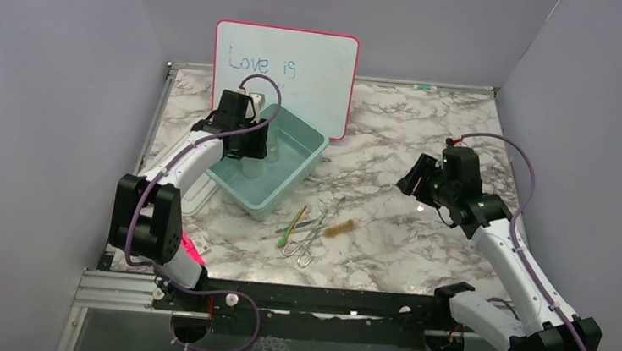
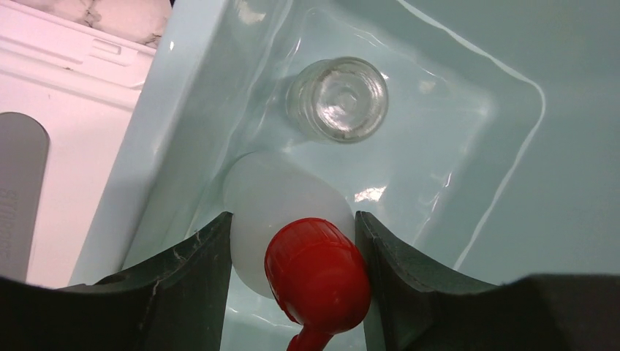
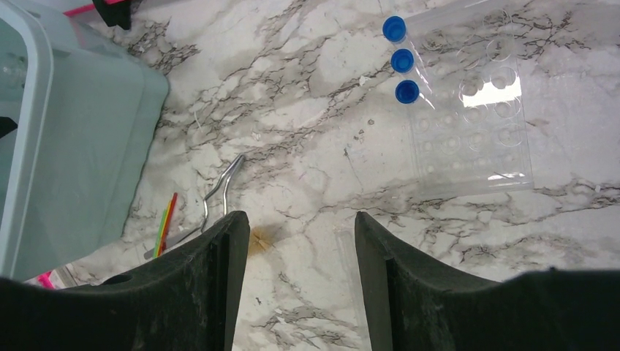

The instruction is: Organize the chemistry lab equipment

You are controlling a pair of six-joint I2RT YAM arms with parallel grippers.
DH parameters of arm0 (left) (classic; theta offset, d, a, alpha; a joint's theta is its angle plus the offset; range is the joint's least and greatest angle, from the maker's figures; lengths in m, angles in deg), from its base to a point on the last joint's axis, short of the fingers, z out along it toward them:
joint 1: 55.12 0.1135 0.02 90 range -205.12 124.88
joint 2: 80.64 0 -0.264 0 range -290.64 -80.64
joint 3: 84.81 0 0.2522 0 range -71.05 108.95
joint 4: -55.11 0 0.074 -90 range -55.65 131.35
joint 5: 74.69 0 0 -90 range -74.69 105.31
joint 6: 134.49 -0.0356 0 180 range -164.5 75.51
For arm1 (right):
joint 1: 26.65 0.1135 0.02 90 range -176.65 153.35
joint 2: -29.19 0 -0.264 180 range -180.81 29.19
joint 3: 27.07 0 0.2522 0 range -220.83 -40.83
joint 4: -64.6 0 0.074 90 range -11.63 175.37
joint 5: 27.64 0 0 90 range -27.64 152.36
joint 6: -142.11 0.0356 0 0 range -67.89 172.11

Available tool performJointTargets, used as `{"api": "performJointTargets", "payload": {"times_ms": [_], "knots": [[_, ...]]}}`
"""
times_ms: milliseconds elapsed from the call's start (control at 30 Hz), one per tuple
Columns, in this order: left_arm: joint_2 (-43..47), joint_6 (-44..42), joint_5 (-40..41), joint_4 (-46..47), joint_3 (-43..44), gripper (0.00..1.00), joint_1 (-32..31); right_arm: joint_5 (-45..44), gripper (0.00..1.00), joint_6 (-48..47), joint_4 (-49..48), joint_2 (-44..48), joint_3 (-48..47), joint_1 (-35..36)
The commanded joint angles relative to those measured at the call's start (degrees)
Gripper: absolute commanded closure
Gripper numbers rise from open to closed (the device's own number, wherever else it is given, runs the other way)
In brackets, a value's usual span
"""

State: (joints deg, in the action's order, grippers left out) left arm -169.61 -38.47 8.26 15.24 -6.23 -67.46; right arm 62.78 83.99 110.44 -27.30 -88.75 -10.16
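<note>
My left gripper [image 2: 292, 219] reaches down into the teal bin [image 1: 315, 142] and is shut on the white squeeze bottle [image 2: 274, 190]; the bottle's red nozzle cap [image 2: 318, 267] presses against the right finger. A small glass flask [image 2: 338, 99] stands upright in the bin just beyond it. Metal tongs [image 1: 313, 231] and a brown bristle brush [image 1: 339, 226] lie on the marble in front of the bin. My right gripper [image 3: 301, 219] hangs open above bare marble. Blue-capped clear tubes [image 3: 401, 60] lie at a clear rack [image 3: 471, 131] beyond it.
The pink-framed whiteboard [image 1: 287, 71] leans against the back wall behind the bin. A white lid [image 2: 73, 110] lies left of the bin. A green and yellow stick [image 1: 293, 222] lies beside the tongs. A pink marker [image 1: 191, 248] sits near the left arm's base.
</note>
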Motion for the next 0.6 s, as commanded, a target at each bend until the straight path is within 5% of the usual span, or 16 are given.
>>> {"api": "performJointTargets", "payload": {"times_ms": [0, 567], "knots": [[-1.9, 2.4, 3.7, 2.0, 0.2, 0.46, 0.4, 1.0, 0.41, -1.1, -1.5, -0.1, -0.4, -0.2], [5.6, 3.5, 6.4, -5.4, 4.9, 0.12, 0.4, 0.2, 0.41, -1.4, 0.1, 2.2, -1.9, -0.2]]}}
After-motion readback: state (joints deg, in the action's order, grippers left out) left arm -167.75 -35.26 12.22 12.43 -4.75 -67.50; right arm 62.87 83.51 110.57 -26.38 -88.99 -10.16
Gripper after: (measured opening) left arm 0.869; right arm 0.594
